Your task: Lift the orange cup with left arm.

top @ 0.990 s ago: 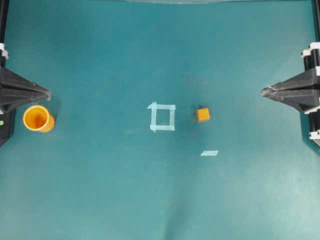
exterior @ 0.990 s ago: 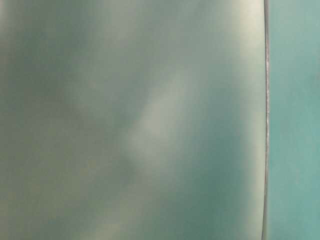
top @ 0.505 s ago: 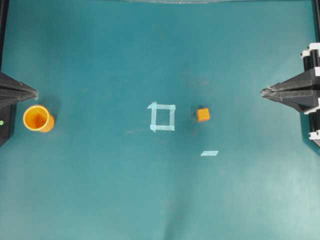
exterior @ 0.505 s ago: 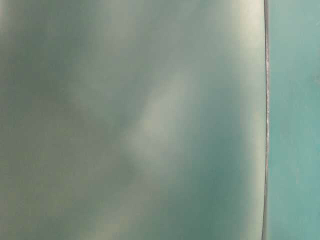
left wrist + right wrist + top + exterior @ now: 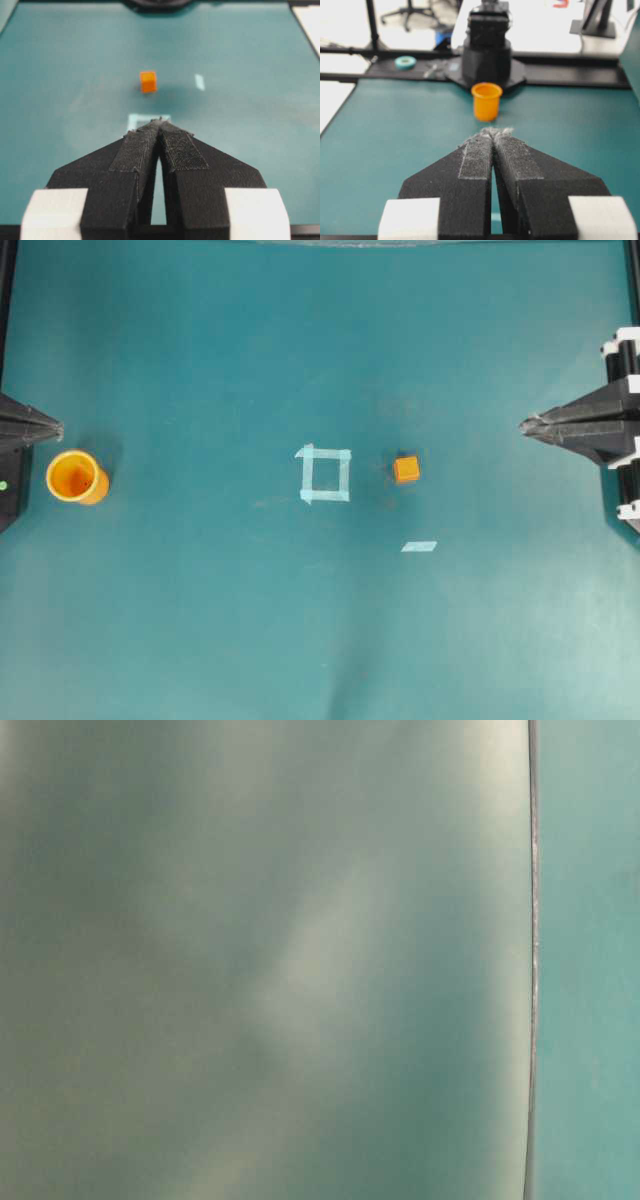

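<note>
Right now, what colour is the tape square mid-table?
Pale blue-white, on the teal mat; the tape square shows best in the overhead view.

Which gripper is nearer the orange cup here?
Left. The left gripper sits just above the orange cup in the overhead view, not touching; the right gripper is across the table.

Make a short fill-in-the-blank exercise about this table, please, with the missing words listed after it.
1. The orange cup stands upright with its opening facing ____.
2. The left gripper has its fingertips pressed ____.
3. The small orange cube sits outside the tape square, on the side toward the ____ gripper.
4. Nothing lies ____ the tape square.

Missing words: up; together; right; inside
</note>
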